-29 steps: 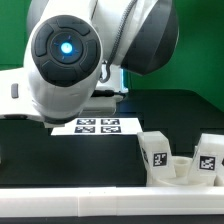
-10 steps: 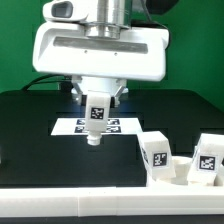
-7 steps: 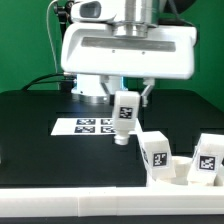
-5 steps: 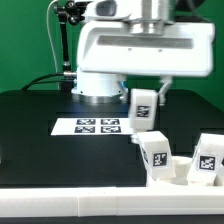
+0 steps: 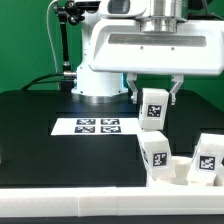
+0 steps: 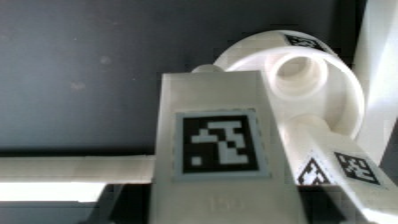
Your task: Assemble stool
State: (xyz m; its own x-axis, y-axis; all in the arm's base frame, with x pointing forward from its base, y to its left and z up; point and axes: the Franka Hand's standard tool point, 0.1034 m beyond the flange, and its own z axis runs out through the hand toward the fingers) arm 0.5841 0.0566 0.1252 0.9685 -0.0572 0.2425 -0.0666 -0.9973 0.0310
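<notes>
White plastic leg (image 5: 153, 110): hangs upright in the air, clear of the table, its square marker facing the exterior camera.
Position: toward the exterior view's right, past the right end of the marker board (image 5: 97, 126) and above the nearer parts.
Gripper (image 5: 153, 95): drawn narrow and clamped on the leg's upper part from both sides, with the lower end free.
Other legs: two more marked blocks (image 5: 157, 155) (image 5: 208, 155) stand at the near right, apart from each other and below the carried one.
Seat (image 6: 294, 75): the round rimmed disc shows beyond the held leg in the wrist view. How close the two are cannot be told.
Surroundings: black table (image 5: 30, 130), with a long white edge rail (image 5: 60, 195) along the near side.
Handling: the leg looks rigid and light, with smooth, probably slippery faces. The flat opposite sides, high up, seem the soundest hold, leaving the bottom end free for mating.
</notes>
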